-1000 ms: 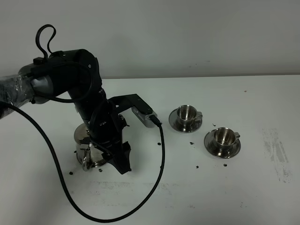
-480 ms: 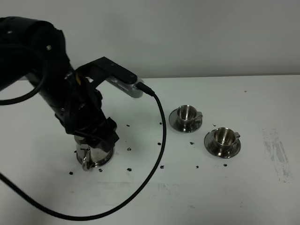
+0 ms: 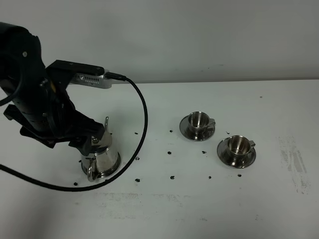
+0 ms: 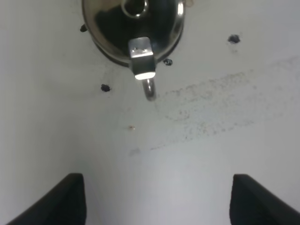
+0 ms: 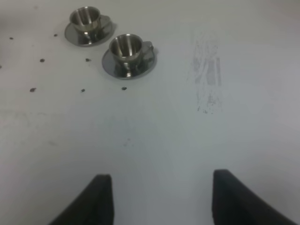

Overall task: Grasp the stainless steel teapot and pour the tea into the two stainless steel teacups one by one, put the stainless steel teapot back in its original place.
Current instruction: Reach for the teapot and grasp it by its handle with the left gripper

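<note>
Left claw (image 4: 154, 201) hovers wide open and empty near the teapot (image 4: 133, 23), which stands upright on the table (image 3: 199, 204), well apart from the rear cup (image 3: 199, 121) and front cup (image 3: 238, 146); we cannot tell if either holds tea, so pouring may remain.

White table (image 3: 209, 209) meets a plain pale wall (image 3: 199, 35).

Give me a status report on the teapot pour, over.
Jaws open and empty on left gripper and right gripper. Teapot upright on table, ungrasped. Far teacup, near teacup unobstructed; dark specks scattered.
</note>
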Tool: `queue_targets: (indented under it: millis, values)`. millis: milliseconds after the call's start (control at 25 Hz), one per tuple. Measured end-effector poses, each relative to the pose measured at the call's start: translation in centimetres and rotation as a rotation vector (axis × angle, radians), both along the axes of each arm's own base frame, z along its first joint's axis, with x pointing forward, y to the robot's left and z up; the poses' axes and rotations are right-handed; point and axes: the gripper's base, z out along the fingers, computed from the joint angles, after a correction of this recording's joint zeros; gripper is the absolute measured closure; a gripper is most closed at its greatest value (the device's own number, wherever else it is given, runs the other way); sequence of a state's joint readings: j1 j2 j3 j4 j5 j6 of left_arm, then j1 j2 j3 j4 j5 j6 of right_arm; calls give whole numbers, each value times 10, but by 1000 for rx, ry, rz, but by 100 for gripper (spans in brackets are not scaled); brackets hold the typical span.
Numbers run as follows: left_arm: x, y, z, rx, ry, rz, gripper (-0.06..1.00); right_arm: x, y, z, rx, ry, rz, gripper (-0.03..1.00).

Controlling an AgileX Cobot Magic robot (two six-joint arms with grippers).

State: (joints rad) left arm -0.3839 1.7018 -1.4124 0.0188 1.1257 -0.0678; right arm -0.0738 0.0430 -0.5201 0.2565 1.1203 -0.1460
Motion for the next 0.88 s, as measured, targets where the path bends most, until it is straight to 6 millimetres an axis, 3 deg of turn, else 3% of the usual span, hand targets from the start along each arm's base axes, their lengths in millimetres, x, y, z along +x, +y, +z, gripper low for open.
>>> queue_targets:
  millis: [400,880]
  values:
    - [14,-8,-57,-15,30,20,41,0,0,0,0,0,0,50]
    - [25,2,-78,-9,68,97,43,0,0,0,0,0,0,50]
